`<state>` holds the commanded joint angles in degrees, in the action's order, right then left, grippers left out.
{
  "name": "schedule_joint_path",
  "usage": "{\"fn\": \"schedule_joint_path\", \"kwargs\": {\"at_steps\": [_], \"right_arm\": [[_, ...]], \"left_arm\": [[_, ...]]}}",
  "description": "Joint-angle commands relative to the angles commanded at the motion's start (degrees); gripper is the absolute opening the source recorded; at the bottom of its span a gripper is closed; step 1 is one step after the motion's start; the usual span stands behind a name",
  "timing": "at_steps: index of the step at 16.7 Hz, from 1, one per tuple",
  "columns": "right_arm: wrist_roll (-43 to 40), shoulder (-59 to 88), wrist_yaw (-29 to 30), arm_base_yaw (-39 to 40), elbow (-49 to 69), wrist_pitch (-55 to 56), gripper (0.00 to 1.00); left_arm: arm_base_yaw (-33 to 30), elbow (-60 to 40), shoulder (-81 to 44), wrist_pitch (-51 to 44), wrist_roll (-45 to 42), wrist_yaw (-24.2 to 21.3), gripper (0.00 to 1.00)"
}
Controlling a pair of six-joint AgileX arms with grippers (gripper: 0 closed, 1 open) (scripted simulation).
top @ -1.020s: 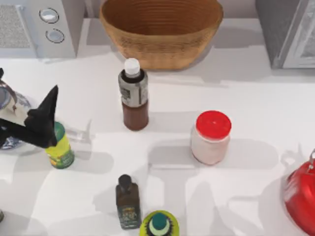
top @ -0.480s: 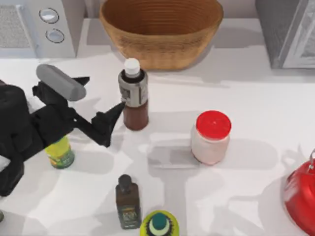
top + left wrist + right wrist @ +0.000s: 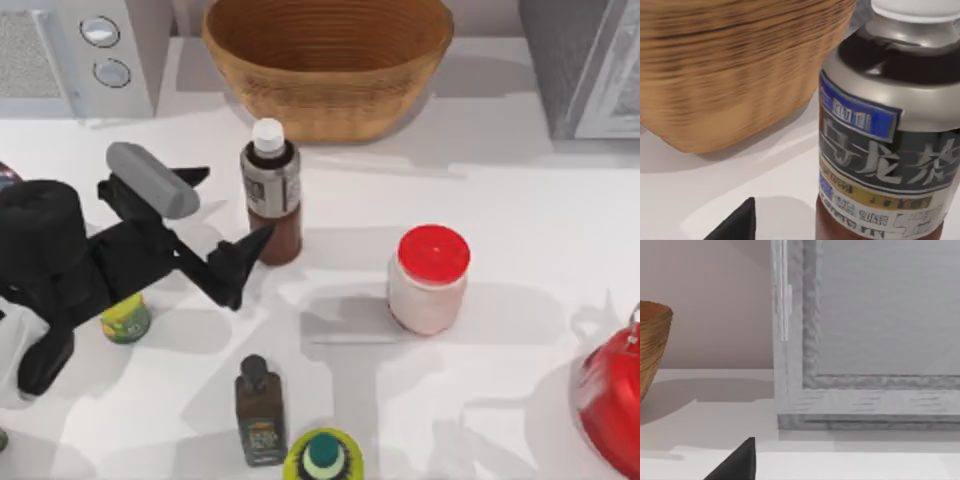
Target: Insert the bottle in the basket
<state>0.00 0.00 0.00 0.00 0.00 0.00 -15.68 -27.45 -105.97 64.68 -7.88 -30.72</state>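
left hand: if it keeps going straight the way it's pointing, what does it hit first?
Most likely the bottle. In the top view the left hand points up and right with its fingers open just left of the bottle's reddish-brown lower body and short of it. The basket stands beyond it. Height alignment is hard to judge.

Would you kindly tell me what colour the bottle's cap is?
White; the bottle shows its cap best in the top view.

Three bottles: one tall white-capped bottle [image 3: 271,190], one yellow-green bottle [image 3: 125,318], one dark olive bottle [image 3: 260,411]. One red-lidded jar [image 3: 429,279], one wicker basket [image 3: 328,62].
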Motion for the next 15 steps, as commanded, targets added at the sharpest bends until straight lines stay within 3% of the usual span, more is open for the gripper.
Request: {"fn": "schedule_joint_path", "kwargs": {"at_steps": [9,15], "right_arm": [[0.0,0.0,0.0,0.0,0.0,0.0,1.00],[0.0,0.0,0.0,0.0,0.0,0.0,1.00]], "left_arm": [[-5.3,-8.9,-5.6,-2.5,1.4,5.1,1.00],[-6.2,-14.4,-11.8,-1.8,1.6,5.8,1.00]]}}
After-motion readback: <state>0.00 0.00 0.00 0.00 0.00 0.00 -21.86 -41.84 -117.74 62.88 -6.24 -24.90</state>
